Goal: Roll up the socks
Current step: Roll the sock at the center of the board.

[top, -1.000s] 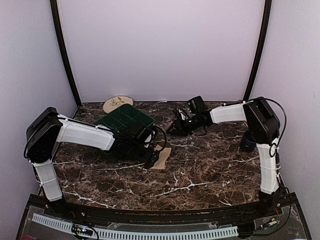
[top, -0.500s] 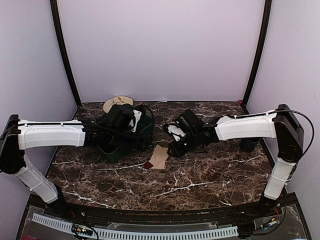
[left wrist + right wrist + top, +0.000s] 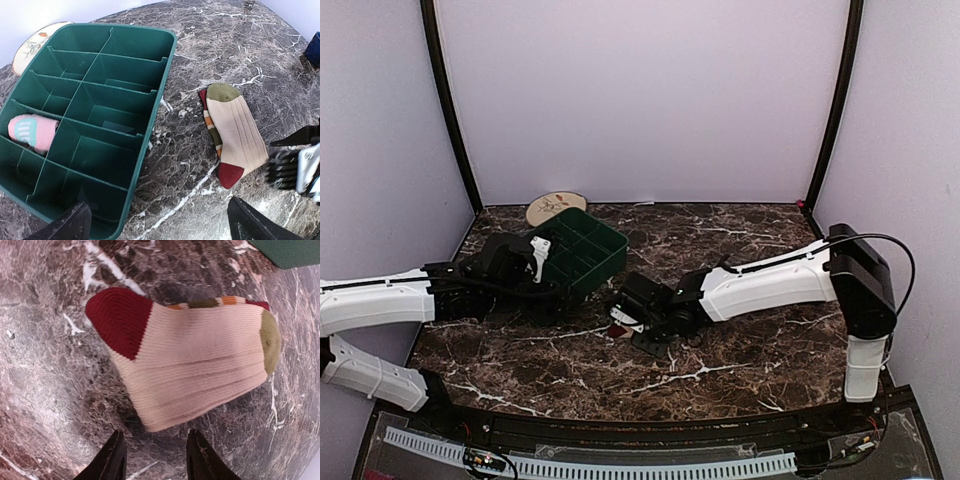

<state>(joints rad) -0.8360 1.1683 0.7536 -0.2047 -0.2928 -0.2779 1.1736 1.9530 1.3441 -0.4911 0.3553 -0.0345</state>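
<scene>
The tan sock lies flat on the marble beside the green bin, with its red heel nearest me and striped cuff folded beneath. The right wrist view shows this tan sock just ahead of my right gripper, which is open with nothing between its fingers. From above, that right gripper covers most of the sock. The pink sock sits rolled in a left compartment of the bin. My left gripper is open wide and empty over the bin's near corner; from above, the left gripper is at the bin's left side.
The green divided bin stands at the back left of the table. Behind it lies a round beige plate. A dark blue cup shows at the far right edge of the left wrist view. The right forearm stretches across the table's middle.
The left arm drew back leftward, away from the sock to the bin's left side. The right gripper swung forward and down over the tan sock, its jaws widening a little.
</scene>
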